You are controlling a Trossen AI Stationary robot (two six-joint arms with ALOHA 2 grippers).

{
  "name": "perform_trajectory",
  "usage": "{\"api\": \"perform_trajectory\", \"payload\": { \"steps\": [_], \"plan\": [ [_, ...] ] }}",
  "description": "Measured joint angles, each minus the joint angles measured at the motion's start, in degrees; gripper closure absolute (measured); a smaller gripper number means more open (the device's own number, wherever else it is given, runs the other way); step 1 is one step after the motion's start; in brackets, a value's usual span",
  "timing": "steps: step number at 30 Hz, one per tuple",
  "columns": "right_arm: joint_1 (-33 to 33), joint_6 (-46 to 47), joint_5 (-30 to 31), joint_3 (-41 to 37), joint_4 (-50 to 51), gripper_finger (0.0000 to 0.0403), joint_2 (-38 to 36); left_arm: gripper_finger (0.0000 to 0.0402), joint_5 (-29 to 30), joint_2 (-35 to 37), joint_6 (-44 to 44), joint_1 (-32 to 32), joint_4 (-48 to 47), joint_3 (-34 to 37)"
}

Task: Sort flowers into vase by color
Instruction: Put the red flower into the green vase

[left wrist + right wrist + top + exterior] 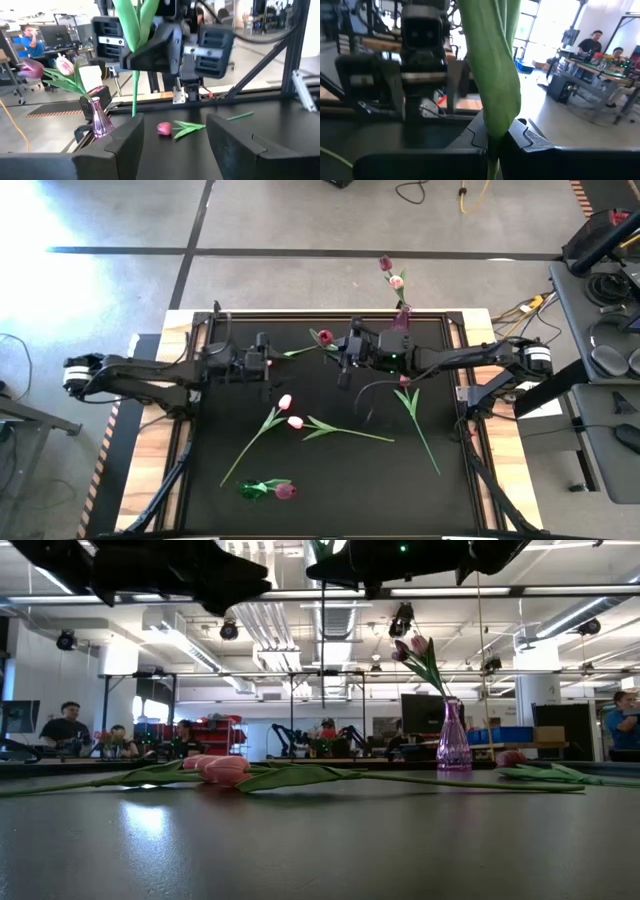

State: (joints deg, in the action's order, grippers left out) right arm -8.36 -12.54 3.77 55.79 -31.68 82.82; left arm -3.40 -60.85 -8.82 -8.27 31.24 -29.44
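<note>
I count two tulips in the purple vase (401, 317) at the surface's (220, 430) upper edge, and four lying on the mat: two pale heads (290, 412) at center, one magenta (286, 491) at lower left. My right gripper's (492, 145) jaws pinch a magenta tulip (324, 337), stem hanging roughly vertical in the left wrist view. My left gripper's (172, 135) jaws stand wide. The low view shows the vase upright.
</note>
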Motion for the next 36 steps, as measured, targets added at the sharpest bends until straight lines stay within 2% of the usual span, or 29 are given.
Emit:
{"api": "perform_trajectory", "payload": {
  "steps": [3, 6, 10, 14, 19, 24, 28, 34, 36],
  "plan": [
    [0.2, 2.1, -1.4, 0.0, -2.5, 0.0390, 0.7, 0.0218, 0.0, -3.9, -1.2, 0.0, -0.1, -2.5],
    [0.4, 4.1, -3.9, 0.0, -3.7, 0.0390, 1.3, 0.0229, 0.0, -7.4, -1.5, 0.0, 3.3, -3.9],
    [0.9, 5.2, -4.4, 0.0, -3.9, 0.0390, 1.4, 0.0236, -0.1, -10.5, -1.9, 0.0, 7.4, -5.4],
    [1.6, 6.2, -4.3, 0.0, -4.2, 0.0390, 1.4, 0.0237, -0.1, -13.0, -1.6, 0.0, 7.2, -7.5],
    [1.9, 7.8, -4.4, 0.0, -5.3, 0.0390, 1.6, 0.0237, -3.6, -16.2, -1.2, 0.0, 7.1, -10.9],
    [1.9, 8.3, -4.4, 0.0, -5.5, 0.0390, 1.7, 0.0248, -4.6, -18.1, -1.2, 0.0, 4.5, -13.6],
    [2.3, 8.2, -4.4, 0.0, -5.4, 0.0390, 1.7, 0.0282, -4.7, -18.8, -1.2, 0.0, 3.8, -14.2],
    [2.5, 7.5, -4.6, 0.0, -5.6, 0.0390, 1.7, 0.0377, -4.4, -18.0, -1.3, -0.1, 3.2, -14.3],
    [2.5, 6.1, -4.6, 0.0, -5.7, 0.0390, 1.7, 0.0395, -3.7, -17.8, -1.2, -0.1, 3.2, -14.2]
  ]
}}
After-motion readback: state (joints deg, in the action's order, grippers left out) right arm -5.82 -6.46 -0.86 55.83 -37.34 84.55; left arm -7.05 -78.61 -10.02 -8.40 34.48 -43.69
